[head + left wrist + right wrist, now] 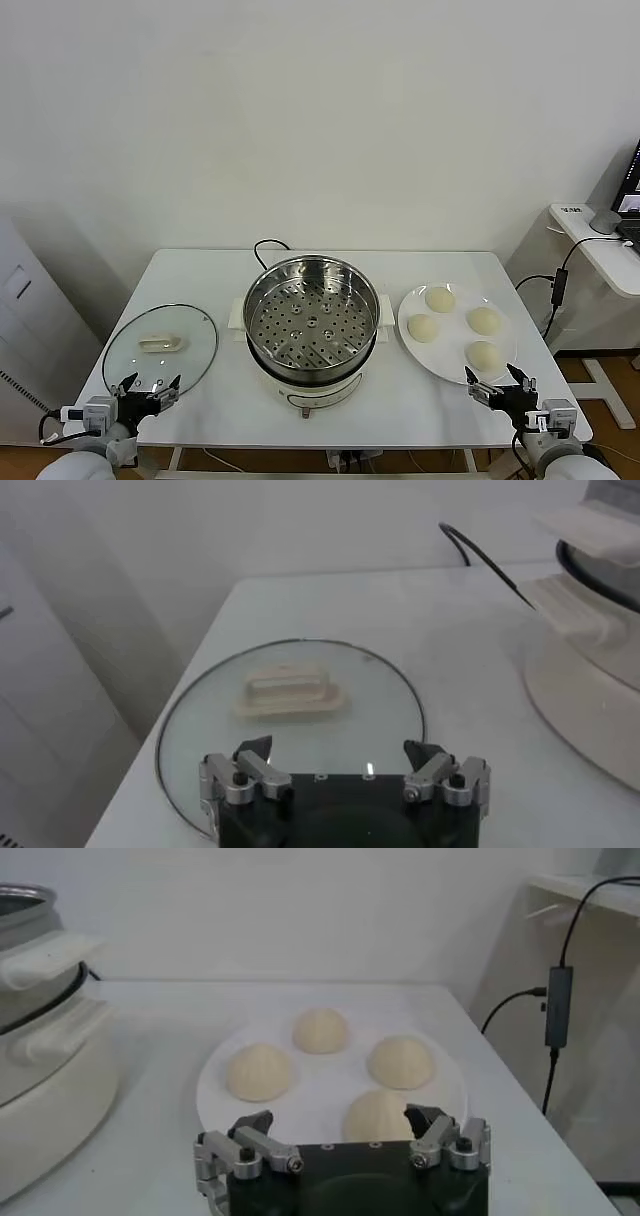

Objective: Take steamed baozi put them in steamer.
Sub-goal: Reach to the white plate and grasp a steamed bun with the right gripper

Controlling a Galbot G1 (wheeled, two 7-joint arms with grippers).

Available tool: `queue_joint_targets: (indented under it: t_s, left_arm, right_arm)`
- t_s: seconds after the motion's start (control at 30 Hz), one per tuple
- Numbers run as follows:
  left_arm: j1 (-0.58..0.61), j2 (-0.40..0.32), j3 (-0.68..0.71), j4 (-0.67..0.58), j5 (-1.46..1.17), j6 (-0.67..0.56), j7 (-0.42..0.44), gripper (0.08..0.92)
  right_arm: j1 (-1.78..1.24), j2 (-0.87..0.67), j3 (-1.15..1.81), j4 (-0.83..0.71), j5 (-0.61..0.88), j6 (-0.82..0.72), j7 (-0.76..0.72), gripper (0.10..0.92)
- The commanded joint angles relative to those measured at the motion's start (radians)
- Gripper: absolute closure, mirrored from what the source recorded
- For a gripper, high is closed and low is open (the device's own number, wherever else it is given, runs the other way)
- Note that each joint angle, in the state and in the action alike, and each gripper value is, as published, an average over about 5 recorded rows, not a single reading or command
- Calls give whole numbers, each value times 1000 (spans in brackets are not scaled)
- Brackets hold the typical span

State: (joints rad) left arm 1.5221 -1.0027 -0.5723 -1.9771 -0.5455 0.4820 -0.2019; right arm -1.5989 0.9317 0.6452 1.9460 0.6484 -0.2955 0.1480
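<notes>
Several cream-white baozi (484,320) lie on a flat white plate (415,349) right of the steamer (312,320), a shiny steel pot with a perforated tray on a white base. The pot holds no buns. My right gripper (499,384) is open and empty at the table's front right, just before the plate; in the right wrist view it (341,1121) frames the nearest baozi (378,1114). My left gripper (149,385) is open and empty at the front left, at the near rim of the glass lid (160,345), as the left wrist view (342,753) shows.
The glass lid with a cream handle (290,692) lies flat left of the steamer. A black cord (264,247) runs behind the pot. A side desk (600,240) with cables stands to the right. Bare table lies between pot and plate.
</notes>
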Motion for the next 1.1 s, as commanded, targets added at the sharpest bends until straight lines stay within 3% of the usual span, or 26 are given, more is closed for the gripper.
queue_joint_targets:
  t_s: [0.03,0.3,0.4,0.57,0.77,0.93,1.1]
  left_arm:
    - [0,1,0,-2,-15,1,0,177]
    - [2,5,1,-3,-10,1,0,177]
    - [4,5,1,-4,-5,0,0,177]
    - [11,6,-1,-9,3,-1,0,177]
    - [12,5,-3,-16,5,2,0,177]
    - [13,-1,-2,-20,13,5,-1,177]
    - [16,-5,-6,-30,18,7,-1,177]
  right_arm:
    - [-2,0,3,1,-1,1,1,203]
    - [6,-2,1,-4,-19,-1,-17,203]
    - [25,-10,14,-14,-95,-10,-53,203]
    - [119,-46,35,-83,-507,60,-165,203]
    - [317,-110,-9,-243,-953,251,-209,203]
    - [494,-157,-107,-333,-1110,269,-278,203]
    - [677,-195,-217,-427,-1151,275,-463,203]
